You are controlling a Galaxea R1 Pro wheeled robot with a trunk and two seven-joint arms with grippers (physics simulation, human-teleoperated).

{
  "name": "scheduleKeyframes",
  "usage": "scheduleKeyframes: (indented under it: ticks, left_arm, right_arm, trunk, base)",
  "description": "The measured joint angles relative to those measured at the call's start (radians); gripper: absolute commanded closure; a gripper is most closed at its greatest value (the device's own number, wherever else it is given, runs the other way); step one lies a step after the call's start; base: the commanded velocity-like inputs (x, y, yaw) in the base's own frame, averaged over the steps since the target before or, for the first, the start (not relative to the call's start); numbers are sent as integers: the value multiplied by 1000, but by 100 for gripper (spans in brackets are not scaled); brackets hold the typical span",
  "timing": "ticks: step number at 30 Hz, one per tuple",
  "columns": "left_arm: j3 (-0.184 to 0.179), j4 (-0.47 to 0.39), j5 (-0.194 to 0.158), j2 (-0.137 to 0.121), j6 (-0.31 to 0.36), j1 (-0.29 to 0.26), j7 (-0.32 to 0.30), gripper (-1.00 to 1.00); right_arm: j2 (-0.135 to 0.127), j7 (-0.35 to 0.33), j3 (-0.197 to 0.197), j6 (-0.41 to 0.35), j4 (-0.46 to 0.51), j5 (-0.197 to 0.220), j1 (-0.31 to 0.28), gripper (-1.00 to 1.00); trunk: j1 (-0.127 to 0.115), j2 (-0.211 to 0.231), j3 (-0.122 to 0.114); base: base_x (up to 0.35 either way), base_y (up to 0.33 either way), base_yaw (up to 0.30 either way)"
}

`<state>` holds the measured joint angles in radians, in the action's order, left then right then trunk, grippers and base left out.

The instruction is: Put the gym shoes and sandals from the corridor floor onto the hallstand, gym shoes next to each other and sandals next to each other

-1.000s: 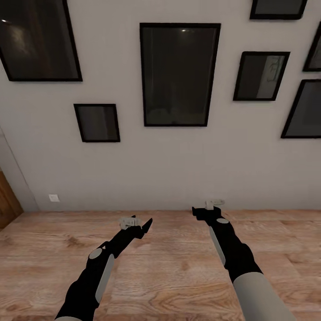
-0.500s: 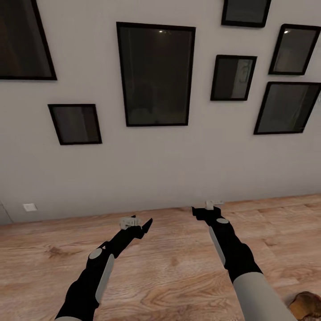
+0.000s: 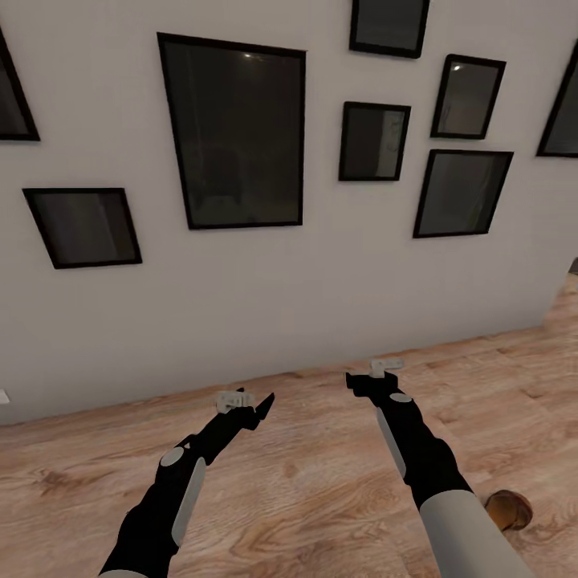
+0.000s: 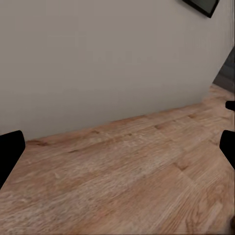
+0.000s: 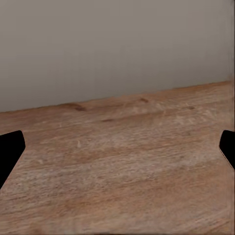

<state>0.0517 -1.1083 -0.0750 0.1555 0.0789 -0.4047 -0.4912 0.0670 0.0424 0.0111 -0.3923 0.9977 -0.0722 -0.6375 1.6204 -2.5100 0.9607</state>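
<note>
The whole head view has swung since a second ago: the black picture frames (image 3: 234, 135) on the grey wall (image 3: 321, 289) have slid toward the left of the frame, the wall's base now runs on a slant, and the wall's end with more floor beyond it has come in at the far right. That is the camera turning to the robot's right, not the frames moving. With the turn, a brown rounded object (image 3: 507, 509) has come into the lower right of the frame, just beside the right forearm; it looks like the toe of one dark brown sandal lying on the corridor floor (image 3: 321, 490), though too little of it shows to be sure. The task is probably at its searching stage, nothing yet lifted.

Both arms hang forward over the planks at the lower middle of the frame. The left gripper (image 3: 255, 406) has its fingers spread wide, nothing between them; in its wrist view the dark fingertips (image 4: 11, 152) sit at the opposite edges with bare floor between. The right gripper (image 3: 363, 380) is likewise wide apart and empty.
</note>
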Motion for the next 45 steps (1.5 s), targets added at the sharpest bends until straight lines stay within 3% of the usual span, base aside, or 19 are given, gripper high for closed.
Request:
scheduleKeyframes:
  ticks: [45]
  left_arm:
    - [0, -1, 0, 0, 0, 0, 0, -100]
  right_arm:
    - [-1, 0, 0, 0, 0, 0, 0, -100]
  trunk:
    - [0, 0, 0]
  base:
    - [0, 0, -276]
